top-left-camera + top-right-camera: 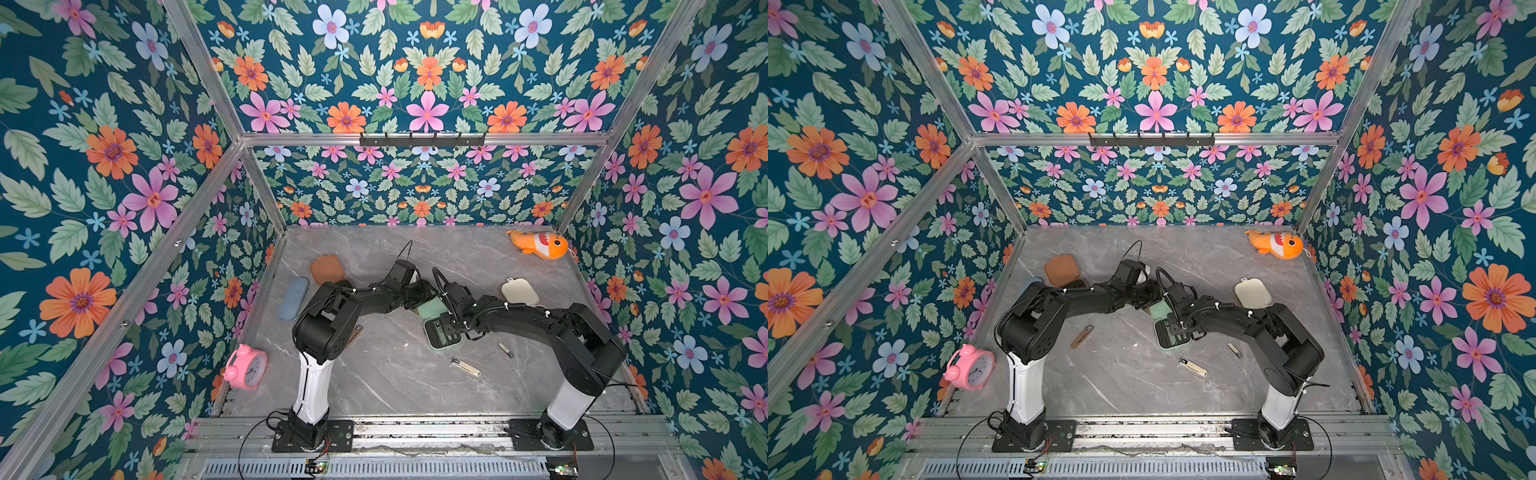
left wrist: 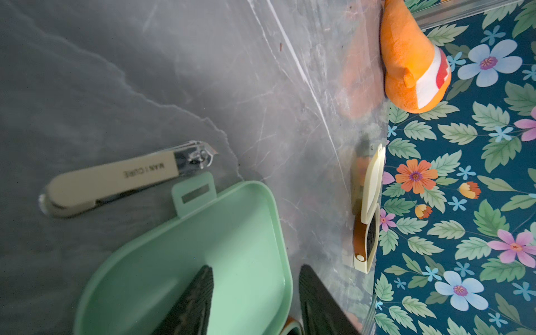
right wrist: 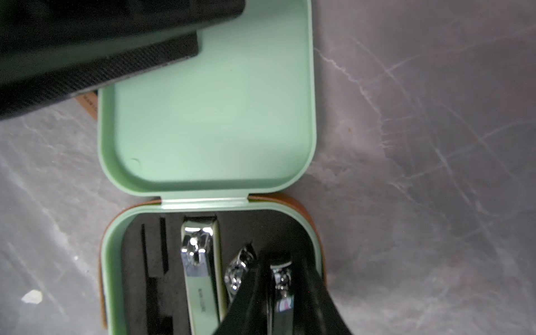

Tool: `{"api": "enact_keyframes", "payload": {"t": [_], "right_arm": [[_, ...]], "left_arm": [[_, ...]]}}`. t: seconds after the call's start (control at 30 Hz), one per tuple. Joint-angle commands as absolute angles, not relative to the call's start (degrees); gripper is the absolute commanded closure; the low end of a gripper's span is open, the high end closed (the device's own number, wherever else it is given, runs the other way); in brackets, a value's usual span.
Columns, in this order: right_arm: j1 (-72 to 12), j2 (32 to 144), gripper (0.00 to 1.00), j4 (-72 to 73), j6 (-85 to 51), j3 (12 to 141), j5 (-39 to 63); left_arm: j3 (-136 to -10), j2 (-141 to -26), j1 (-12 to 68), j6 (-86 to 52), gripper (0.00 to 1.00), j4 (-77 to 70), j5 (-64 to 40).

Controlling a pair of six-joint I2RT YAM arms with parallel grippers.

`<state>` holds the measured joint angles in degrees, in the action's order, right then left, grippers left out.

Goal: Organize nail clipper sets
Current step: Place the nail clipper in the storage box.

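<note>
The mint green case lies open mid-table in both top views, its black tray (image 1: 436, 338) (image 1: 1167, 336) toward me and its lid (image 3: 208, 116) flat behind. My left gripper (image 2: 255, 269) is open and straddles the lid's rim, one finger (image 2: 197, 293) inside the lid and the other outside. My right gripper (image 3: 280, 261) is low over the tray, open a little, with a small metal clipper (image 3: 281, 278) between its fingers. A mint-handled clipper (image 3: 200, 275) lies in the tray. The brown case (image 1: 327, 269) and cream case (image 1: 519, 292) stand apart.
Loose on the table are a cream-handled clipper (image 1: 466, 367), a small metal clipper (image 1: 506, 350), a brown tool (image 1: 1081, 336) and another cream clipper (image 2: 116, 177) by the lid's tab. A pale blue oblong case (image 1: 293, 299), pink alarm clock (image 1: 245, 368) and orange plush fish (image 1: 540, 245) sit near the walls.
</note>
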<state>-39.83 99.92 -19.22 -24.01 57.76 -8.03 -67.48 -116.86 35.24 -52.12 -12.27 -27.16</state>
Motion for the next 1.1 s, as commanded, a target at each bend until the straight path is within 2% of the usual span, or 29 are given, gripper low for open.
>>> {"api": "enact_keyframes", "payload": {"t": [0.0, 0.6, 1.07], "right_arm": [[-39.81, 100.32, 0.73, -22.72, -24.25, 58.06, -9.54], [-39.81, 100.23, 0.71, -25.63, -24.7, 61.26, -10.98], [-39.81, 97.48, 0.79, -26.52, -25.42, 60.53, -9.25]], "left_arm": [[-67.24, -117.42, 35.24, -51.94, 0.48, -9.57, -27.13], [-67.24, -117.51, 35.24, -52.03, 0.48, -9.7, -27.24], [-67.59, -117.51, 35.24, -52.03, 0.49, -9.58, -27.33]]}}
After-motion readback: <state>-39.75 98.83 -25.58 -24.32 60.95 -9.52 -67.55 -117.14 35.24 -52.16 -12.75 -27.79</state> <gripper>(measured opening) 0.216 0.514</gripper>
